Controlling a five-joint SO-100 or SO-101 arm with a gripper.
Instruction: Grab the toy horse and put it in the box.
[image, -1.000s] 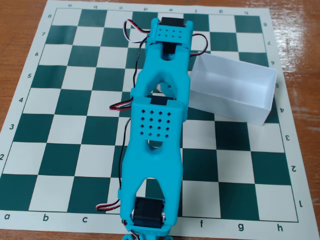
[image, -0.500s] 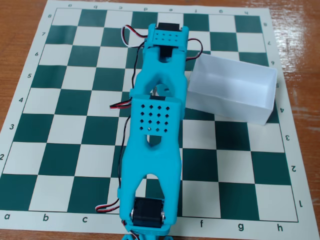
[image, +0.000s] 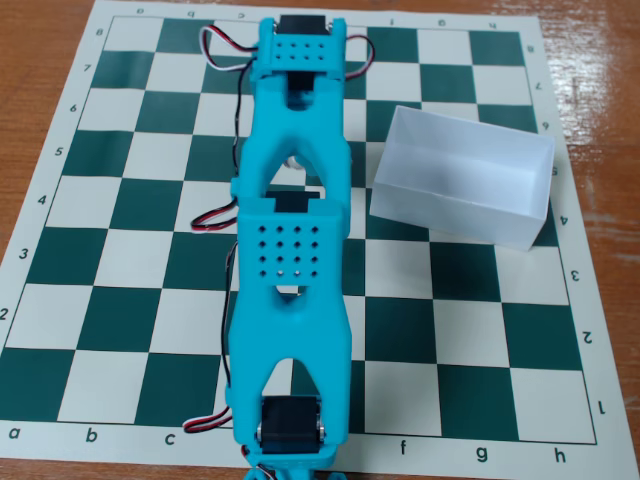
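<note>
The turquoise plastic arm (image: 288, 250) has swung left, away from the white thin-walled box (image: 462, 180); gripper and horse stay hidden beneath it.

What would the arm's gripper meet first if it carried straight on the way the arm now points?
Probably only the chessboard far edge, then bare table; the box sits off to the right. The arm hides the fingers, so depth is unclear.
</note>
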